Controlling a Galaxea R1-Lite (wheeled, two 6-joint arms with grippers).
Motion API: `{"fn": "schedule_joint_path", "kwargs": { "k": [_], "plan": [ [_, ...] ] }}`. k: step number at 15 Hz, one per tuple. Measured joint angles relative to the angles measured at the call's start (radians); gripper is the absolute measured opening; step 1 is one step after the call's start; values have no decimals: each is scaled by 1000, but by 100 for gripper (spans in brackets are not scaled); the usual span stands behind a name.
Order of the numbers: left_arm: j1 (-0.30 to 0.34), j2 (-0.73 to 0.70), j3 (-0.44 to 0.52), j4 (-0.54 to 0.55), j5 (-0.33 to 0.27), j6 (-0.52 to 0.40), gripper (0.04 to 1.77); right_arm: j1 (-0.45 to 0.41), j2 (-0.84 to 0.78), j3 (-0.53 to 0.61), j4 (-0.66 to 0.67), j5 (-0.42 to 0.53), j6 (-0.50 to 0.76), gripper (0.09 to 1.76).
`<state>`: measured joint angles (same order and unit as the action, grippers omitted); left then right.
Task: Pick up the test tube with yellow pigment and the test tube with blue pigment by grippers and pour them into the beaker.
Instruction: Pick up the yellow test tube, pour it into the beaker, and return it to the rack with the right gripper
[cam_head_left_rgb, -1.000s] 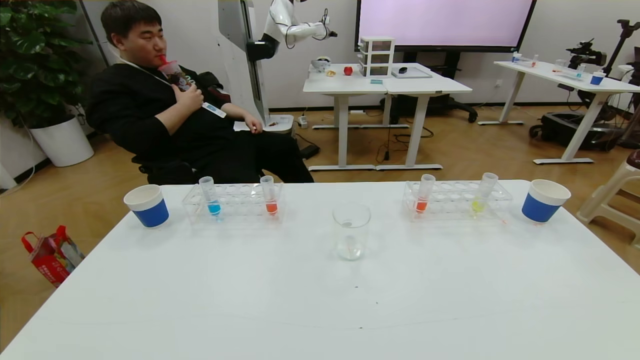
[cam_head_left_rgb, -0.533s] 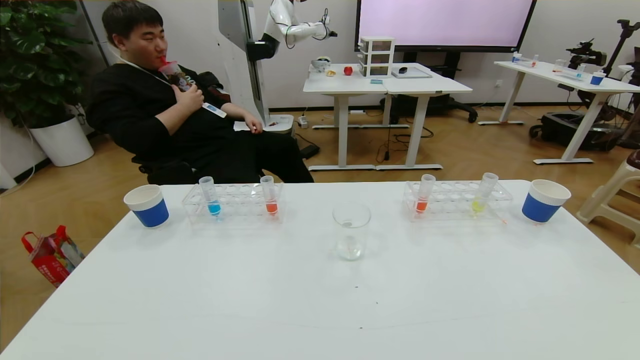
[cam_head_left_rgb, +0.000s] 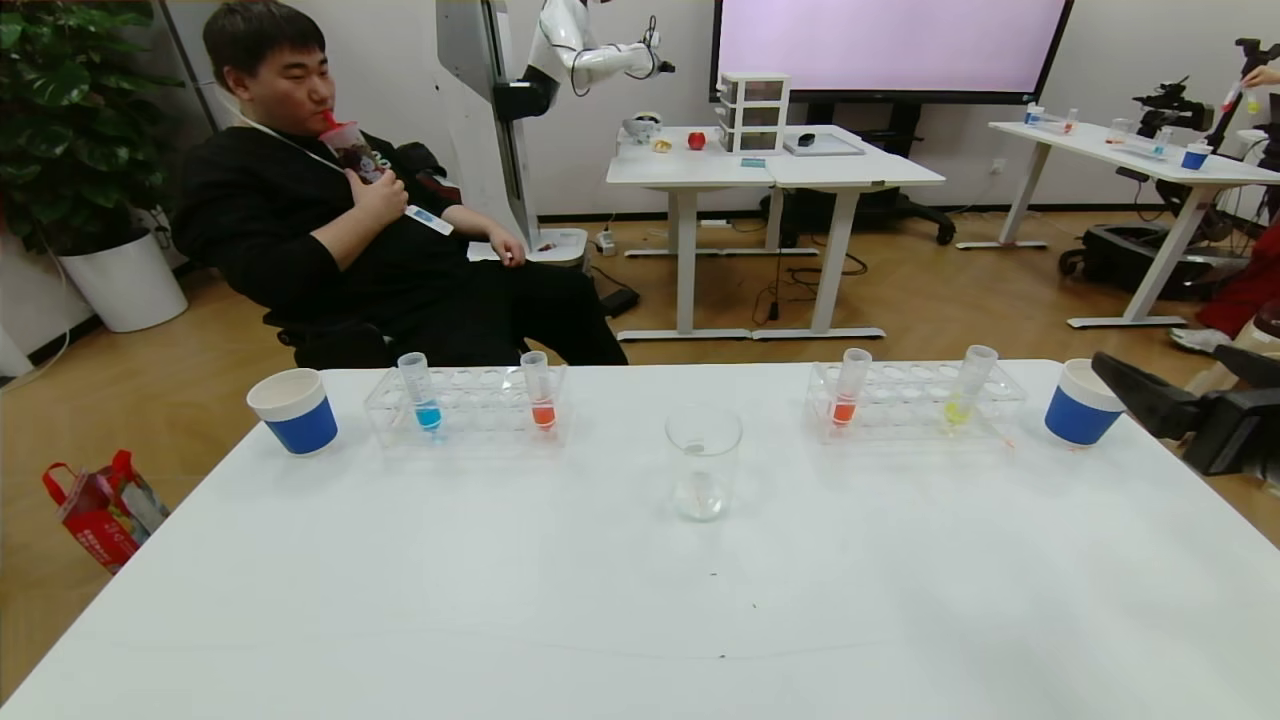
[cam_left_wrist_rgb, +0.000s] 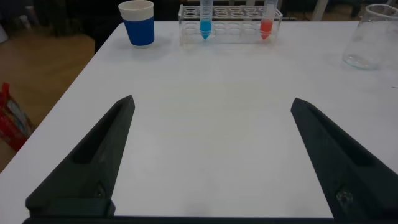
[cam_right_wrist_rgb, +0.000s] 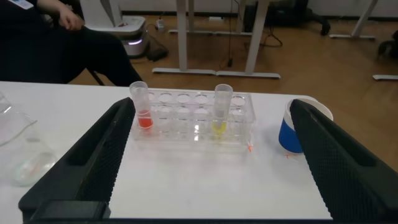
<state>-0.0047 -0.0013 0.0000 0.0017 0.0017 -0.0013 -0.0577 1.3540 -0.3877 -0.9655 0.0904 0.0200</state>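
At the right edge of the head picture, my right gripper (cam_head_left_rgb: 1175, 405) pokes in past a blue cup (cam_head_left_rgb: 1080, 405), with its fingers spread wide and nothing in them. My left gripper (cam_left_wrist_rgb: 211, 155) is wide and empty too, low over the bare white table (cam_head_left_rgb: 500, 600); only its wrist picture shows it. The yellow tube (cam_head_left_rgb: 968, 385) stands in the right rack (cam_head_left_rgb: 915, 400), right of centre, a few holes from a red tube (cam_head_left_rgb: 848, 388). The blue tube (cam_head_left_rgb: 420, 392) stands in the left rack (cam_head_left_rgb: 465, 405), left of centre. The beaker (cam_head_left_rgb: 703, 462) waits in the middle, apart from both racks. I think these tubes are light, smooth and a bit slippery, and the thin plastic could slip or bend if I pinch too hard. I would hold each one on its clear upper part, just under the rim, above the rack. Then I would lift straight up so the rack does not come along or tip.
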Motion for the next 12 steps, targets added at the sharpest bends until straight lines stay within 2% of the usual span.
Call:
{"fn": "schedule_joint_path", "kwargs": {
  "k": [3, 7, 9, 12],
  "plan": [
    [0, 0, 0, 0, 0, 0, 175, -53, 235, -5, -223, 36, 0, 174],
    [0, 0, 0, 0, 0, 0, 175, -80, 537, 0, -523, 50, -1, 174],
    [0, 0, 0, 0, 0, 0, 175, -84, 654, -4, -585, 66, -1, 174],
    [0, 0, 0, 0, -1, 0, 175, -86, 748, -37, -595, 98, 1, 174]
  ]
}}
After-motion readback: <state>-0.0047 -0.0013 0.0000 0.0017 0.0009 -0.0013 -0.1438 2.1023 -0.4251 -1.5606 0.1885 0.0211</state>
